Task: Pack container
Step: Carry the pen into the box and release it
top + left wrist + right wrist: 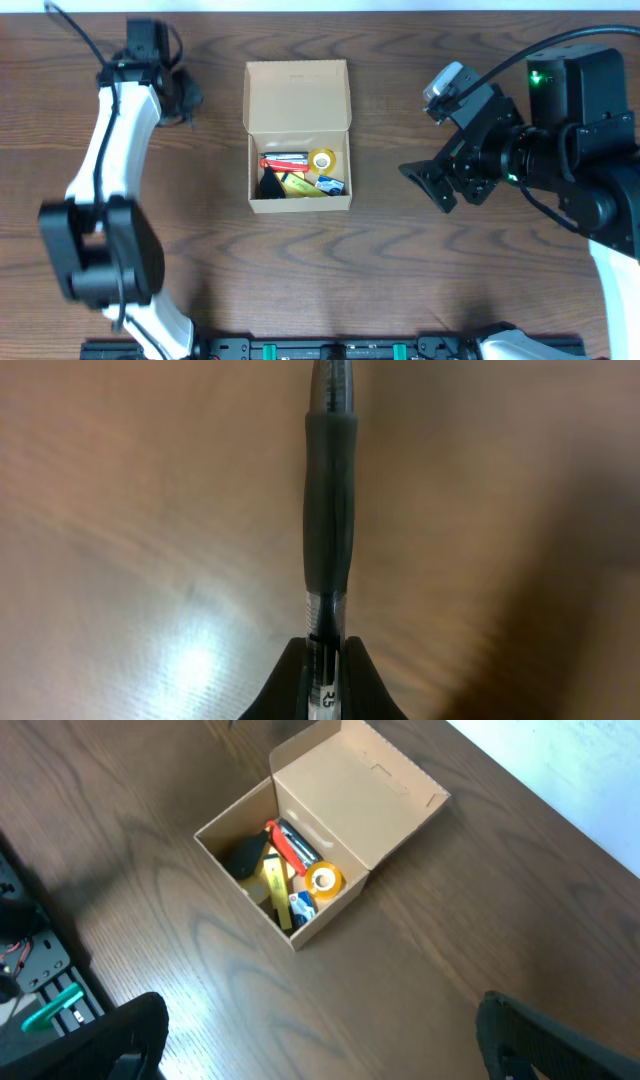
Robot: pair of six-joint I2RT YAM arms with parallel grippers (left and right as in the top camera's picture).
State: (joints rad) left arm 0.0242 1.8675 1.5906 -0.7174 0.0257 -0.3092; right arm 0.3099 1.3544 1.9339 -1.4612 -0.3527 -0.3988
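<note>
Container [298,135] open at mid-bench [400,290]; left claw [325,660] on a pen [330,510], right claw [428,183] empty.
We see the container sitting at approx. the centre of the bench, its lid [297,95] swung open toward the far edge. Inside, packed close: a tape roll [322,158], a red item [283,160], sth yellow [300,186] and sth black [271,184]. The left claw is pinching the pen by its clear barrel, just below the dark rubber grip, w/ blurred wood behind it; it sits well left of the container, near the far edge. The right claw is spread wide, nothing btw its fingers, and hangs right of the container, apart from it.
</note>
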